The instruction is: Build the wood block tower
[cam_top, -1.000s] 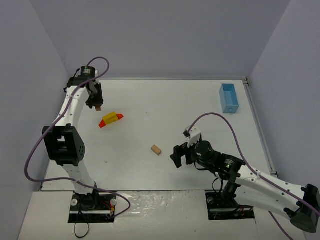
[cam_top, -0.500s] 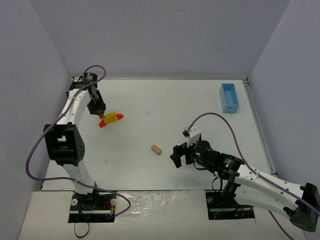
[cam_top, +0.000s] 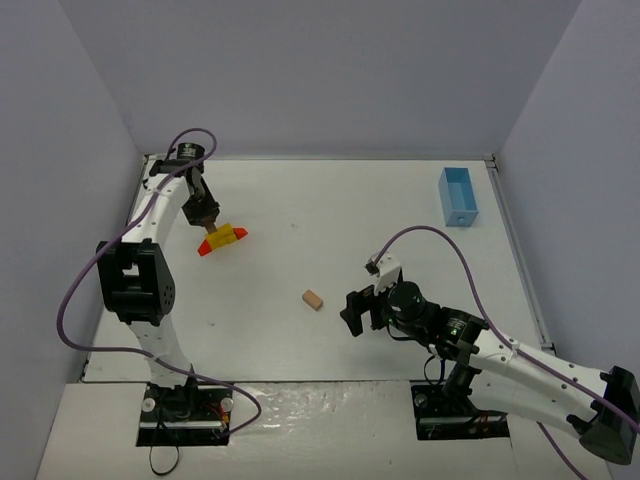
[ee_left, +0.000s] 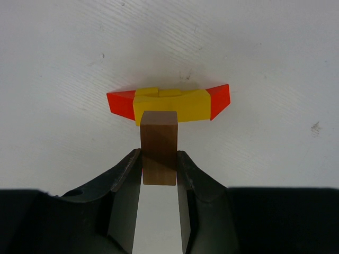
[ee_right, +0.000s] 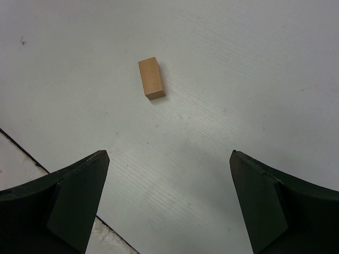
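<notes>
Right fingers [ee_right: 69, 196] are closest to me: spread wide, nothing between them, hanging low over the counter [cam_top: 400, 210].

Tan block [ee_right: 151, 78] lies flat on the counter just ahead of the right fingers, offset toward the left-hand finger in the wrist view. It's clear of both fingers and untouched, with nothing else near it.

Further back on the left side, the left fingers [ee_left: 123, 185] are narrow and clamped on a wood block [ee_left: 159, 151], one finger on each long side. The block sticks out past the fingertips and looks dark in their shadow.

Directly ahead of those fingertips is the start of the wood block tower [ee_left: 169, 103]: a yellow piece [ee_left: 183, 106] lying crosswise to the fingers. A red wedge [ee_left: 121, 103] touches one end, and a second red wedge [ee_left: 220, 100] touches the other. All three sit flat on the counter.

The held block's far end overlaps the yellow piece's near edge in the wrist view, slightly toward the first wedge. I can't tell whether it touches or hovers above.

Farthest out is a light-blue box [cam_top: 458, 196], beyond the right fingers toward the back right of the counter. It's well apart from both sets of fingers and from every block.
</notes>
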### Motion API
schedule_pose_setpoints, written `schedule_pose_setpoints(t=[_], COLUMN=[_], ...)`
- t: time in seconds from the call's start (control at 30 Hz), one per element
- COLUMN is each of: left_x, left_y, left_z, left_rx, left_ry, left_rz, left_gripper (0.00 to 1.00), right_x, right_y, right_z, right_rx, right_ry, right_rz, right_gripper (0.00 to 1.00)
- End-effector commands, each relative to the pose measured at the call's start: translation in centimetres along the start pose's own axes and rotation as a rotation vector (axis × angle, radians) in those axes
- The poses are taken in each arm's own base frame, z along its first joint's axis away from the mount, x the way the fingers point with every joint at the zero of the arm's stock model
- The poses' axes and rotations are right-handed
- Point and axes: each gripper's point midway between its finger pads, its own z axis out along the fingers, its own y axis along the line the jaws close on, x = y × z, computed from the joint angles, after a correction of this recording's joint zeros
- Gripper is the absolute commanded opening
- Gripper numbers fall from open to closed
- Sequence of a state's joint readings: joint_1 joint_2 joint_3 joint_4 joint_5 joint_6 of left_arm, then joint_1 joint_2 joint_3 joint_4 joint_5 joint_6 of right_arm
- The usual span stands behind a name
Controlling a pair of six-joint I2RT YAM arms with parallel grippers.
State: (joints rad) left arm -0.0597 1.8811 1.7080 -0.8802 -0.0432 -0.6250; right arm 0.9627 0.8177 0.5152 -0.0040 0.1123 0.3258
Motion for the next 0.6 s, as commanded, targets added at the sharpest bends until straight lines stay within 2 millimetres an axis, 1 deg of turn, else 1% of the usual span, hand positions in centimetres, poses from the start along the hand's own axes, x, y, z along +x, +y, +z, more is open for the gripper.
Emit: schedule_pose_setpoints(t=[0.0,0.2,0.37,0.57], left_x=[-2.2,-2.5,-2.3,-2.6], left_y=[-2.2,-3.0,-3.6,-3.8], left_z=[-1.8,-0.9,-0.3,0.1], left_rx=[0.019,0.006,-0.006,-0.032], left_ry=[-0.095,-0.100,-0.095,-0.105], left_rz=[-0.037,-0.036,-0.023,0.004], left_gripper=[0.00,0.00,0.00,0.00], right_x=[-1.7,-1.8,-1.8,-1.8], right_y=[0.3,0.2,0.2,0.2], right_z=[-0.1,-0.2,-0.1,-0.2], right_rx=[-0.005,-0.006,-0.004,-0.007], right_ry=[-0.067,-0.072,-0.072,-0.077], right_rz=[0.028,0.029,0.030,0.034], right_gripper=[0.95,0.95,0.95,0.95])
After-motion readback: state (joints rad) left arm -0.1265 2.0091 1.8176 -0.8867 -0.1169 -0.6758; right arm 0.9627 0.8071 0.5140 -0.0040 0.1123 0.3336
